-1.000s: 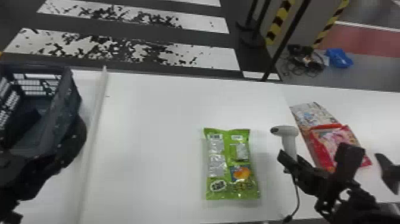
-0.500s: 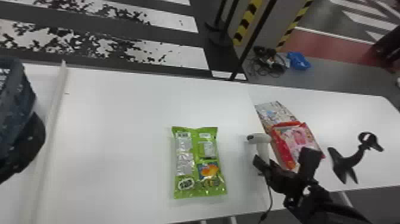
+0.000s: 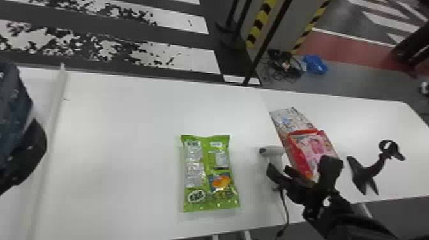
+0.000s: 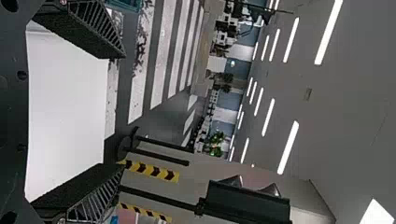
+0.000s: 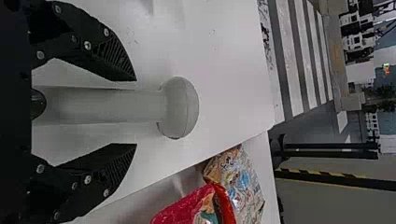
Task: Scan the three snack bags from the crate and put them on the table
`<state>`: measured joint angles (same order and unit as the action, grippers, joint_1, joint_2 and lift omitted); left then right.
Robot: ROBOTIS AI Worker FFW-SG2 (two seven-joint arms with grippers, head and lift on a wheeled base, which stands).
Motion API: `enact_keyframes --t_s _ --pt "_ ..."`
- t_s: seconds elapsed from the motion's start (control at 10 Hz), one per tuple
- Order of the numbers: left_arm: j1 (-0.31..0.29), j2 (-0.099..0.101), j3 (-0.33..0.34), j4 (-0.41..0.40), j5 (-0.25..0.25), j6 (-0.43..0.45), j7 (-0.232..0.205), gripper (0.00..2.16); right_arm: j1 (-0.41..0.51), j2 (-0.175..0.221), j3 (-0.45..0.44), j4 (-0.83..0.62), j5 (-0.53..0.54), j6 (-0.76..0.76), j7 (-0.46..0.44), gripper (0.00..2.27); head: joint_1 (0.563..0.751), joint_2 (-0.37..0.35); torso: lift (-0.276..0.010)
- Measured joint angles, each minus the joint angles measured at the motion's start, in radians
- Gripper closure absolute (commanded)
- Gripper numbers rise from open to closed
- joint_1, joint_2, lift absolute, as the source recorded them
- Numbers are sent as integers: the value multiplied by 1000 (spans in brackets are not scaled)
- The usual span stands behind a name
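One green bag (image 3: 209,172) lies flat, printed side up, on the table (image 3: 127,127), in the lower middle of the head view. Right of centre there, the red bag (image 3: 300,153) overlaps the patterned bag (image 3: 290,119), so all three snack bags are out of the crate (image 3: 11,105) at the left edge.

The right gripper (image 5: 135,112) is about half open and still opening, its fingers on either side of the handle of the scanner (image 5: 180,109), with a gap on each side; it has hold of nothing. The left gripper (image 4: 123,112) is spread wide and empty.

The step in hand looks to be letting go of the scanner. Whether the green bag has been read or is still to be read, I can't fairly tell from these views. The next move is to finish opening and draw back clear of the handle.
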<state>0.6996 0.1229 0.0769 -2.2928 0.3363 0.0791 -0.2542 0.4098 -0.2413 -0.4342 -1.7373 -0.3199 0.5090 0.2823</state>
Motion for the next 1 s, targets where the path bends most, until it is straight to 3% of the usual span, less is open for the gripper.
enact_keyframes --t_s 0.2,0.3,0.5,0.7,1.0 --pt "1 0 0 -3 -2 3 3 33 46 4 -25 -85 -53 -15 31 127 695 -350 -94" --pt "2 0 0 -4 -4 3 3 33 72 8 -47 -162 -87 54 103 127 695 -330 -94" --pt "4 0 -4 -5 -9 3 3 33 52 11 -98 -262 -135 322 330 130 695 -275 -94" --pt "18 0 -6 -15 -15 3 3 33 -22 -12 -85 -249 -125 494 481 130 695 -215 -94" --pt "47 0 -5 -35 -31 0 5 33 -132 -64 19 -96 -68 537 609 130 695 -160 -94"
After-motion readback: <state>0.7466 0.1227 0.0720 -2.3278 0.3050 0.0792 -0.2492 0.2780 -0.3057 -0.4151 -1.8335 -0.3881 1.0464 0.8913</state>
